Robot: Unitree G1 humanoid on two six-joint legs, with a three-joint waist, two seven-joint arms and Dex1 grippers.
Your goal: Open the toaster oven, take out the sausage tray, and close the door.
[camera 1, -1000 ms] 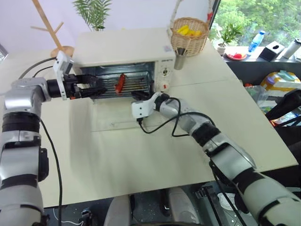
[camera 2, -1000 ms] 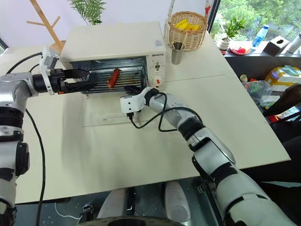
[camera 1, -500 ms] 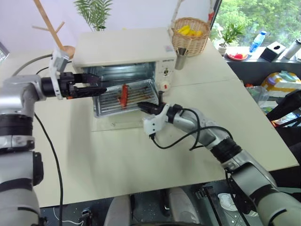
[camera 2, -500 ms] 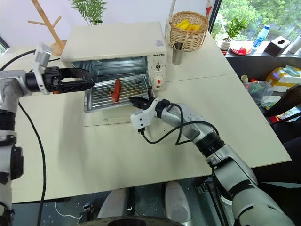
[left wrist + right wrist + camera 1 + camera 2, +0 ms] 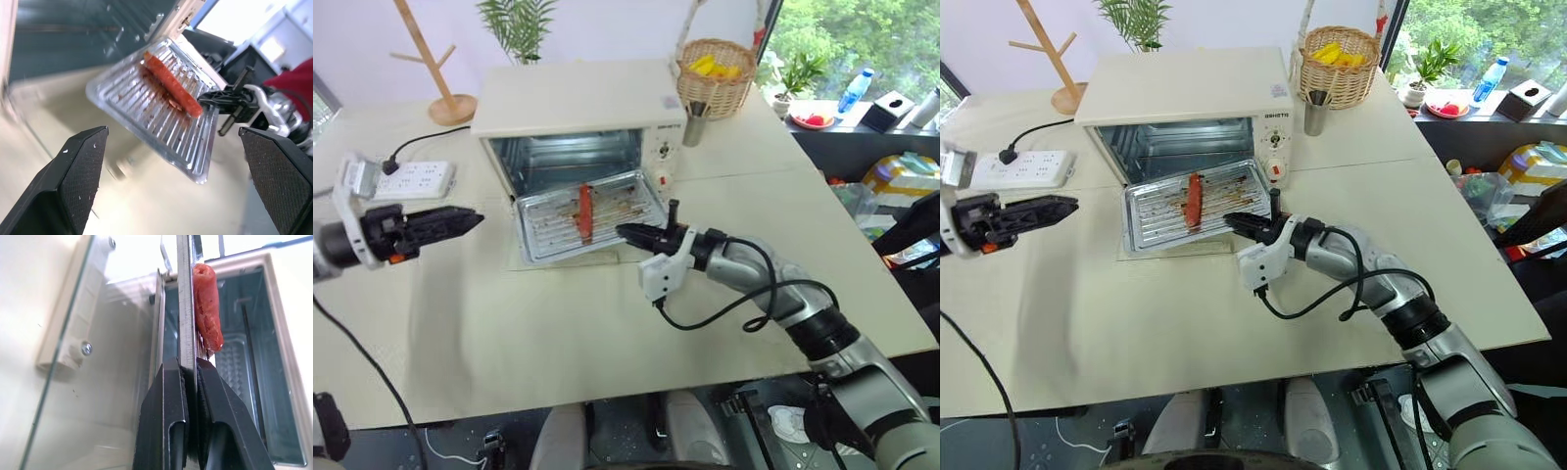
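Now the right gripper (image 5: 1237, 222) pinches only the tray (image 5: 1160, 209) rim – left gripper (image 5: 1056, 207) open, away – so the sausage (image 5: 1194, 198) could tip off

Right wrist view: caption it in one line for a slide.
Right claw shut on the rim of the sausage tray, sausage on top, open toaster oven behind.

Left gripper (image 5: 470, 217) wide open, right gripper (image 5: 625, 232) clamped — arm outstretched

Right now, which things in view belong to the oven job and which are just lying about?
Job: toaster oven, its open door, sausage tray pinched by the right gripper, sausage.
Lying about: wicker basket, metal cup, power strip, wooden stand.
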